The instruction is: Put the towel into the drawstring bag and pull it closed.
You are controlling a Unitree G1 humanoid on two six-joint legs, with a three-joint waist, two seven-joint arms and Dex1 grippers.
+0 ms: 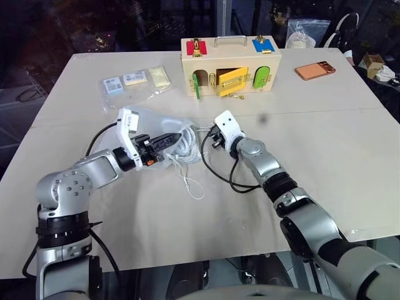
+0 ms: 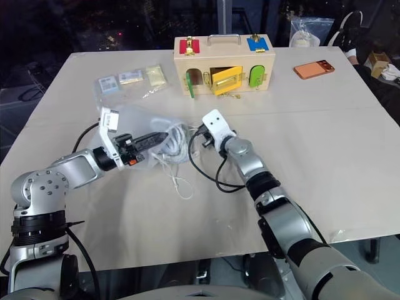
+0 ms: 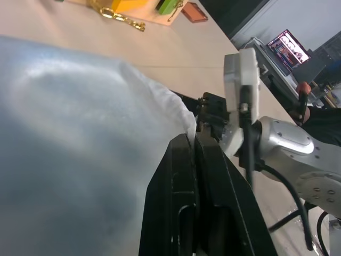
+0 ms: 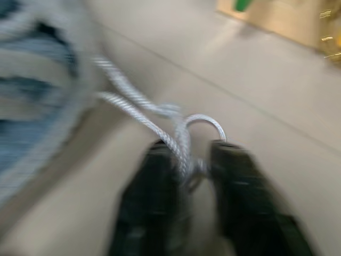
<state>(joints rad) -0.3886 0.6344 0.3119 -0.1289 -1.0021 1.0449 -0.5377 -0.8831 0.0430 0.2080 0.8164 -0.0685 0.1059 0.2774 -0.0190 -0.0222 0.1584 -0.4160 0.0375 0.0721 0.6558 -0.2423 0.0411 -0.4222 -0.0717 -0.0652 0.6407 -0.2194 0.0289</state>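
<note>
The white semi-translucent drawstring bag (image 1: 153, 122) lies bunched on the table's middle left, its mouth facing right. My left gripper (image 1: 178, 137) is shut on the fabric at the mouth's edge (image 3: 181, 114). Ribbed grey-blue cloth, apparently the towel (image 4: 32, 106), shows inside the mouth. My right gripper (image 1: 203, 132) sits just right of the mouth, and the bag's white cord (image 4: 181, 138) runs between its black fingers (image 4: 152, 192), which close on it. Another cord loop (image 1: 192, 184) trails on the table toward me.
A wooden lock box (image 1: 230, 62) with coloured doors stands at the back centre. A clear plastic bag of packets (image 1: 134, 81) lies back left, and an orange phone (image 1: 315, 70) back right. The table's front and right are bare.
</note>
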